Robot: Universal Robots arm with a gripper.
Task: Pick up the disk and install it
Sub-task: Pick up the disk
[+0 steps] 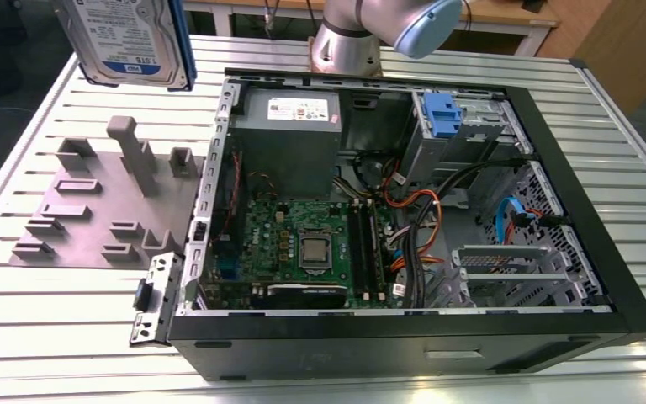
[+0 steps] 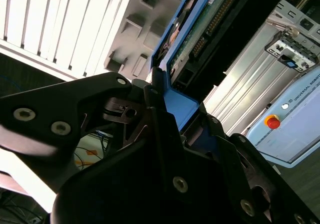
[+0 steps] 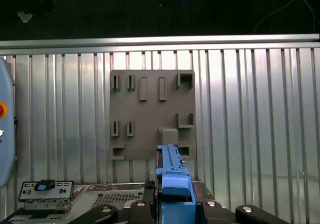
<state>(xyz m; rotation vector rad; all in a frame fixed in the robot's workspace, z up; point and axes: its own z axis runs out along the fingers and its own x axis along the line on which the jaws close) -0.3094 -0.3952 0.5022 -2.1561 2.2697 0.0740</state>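
Note:
The disk (image 1: 127,38) hangs in the air above the table's far corner at the exterior view's left, its white-and-blue label facing the camera and a blue rail along its edge. In both wrist views my gripper (image 3: 172,205) is shut on the disk (image 3: 171,176), with the black fingers (image 2: 150,92) clamped on its blue carrier. The second wrist view shows the disk's (image 2: 200,29) green underside and connector edge reaching away from the gripper (image 2: 170,119). Directly beneath it lies the grey fixture plate (image 3: 152,114).
An open computer case (image 1: 592,252) lies on the slatted metal table (image 1: 54,337), with the power supply (image 1: 289,114), motherboard (image 1: 300,244), a bay with a blue carrier (image 1: 441,114) and a metal cage (image 1: 503,269). The grey fixture plate (image 1: 98,210) lies beside it. The arm's base (image 1: 352,42) stands behind.

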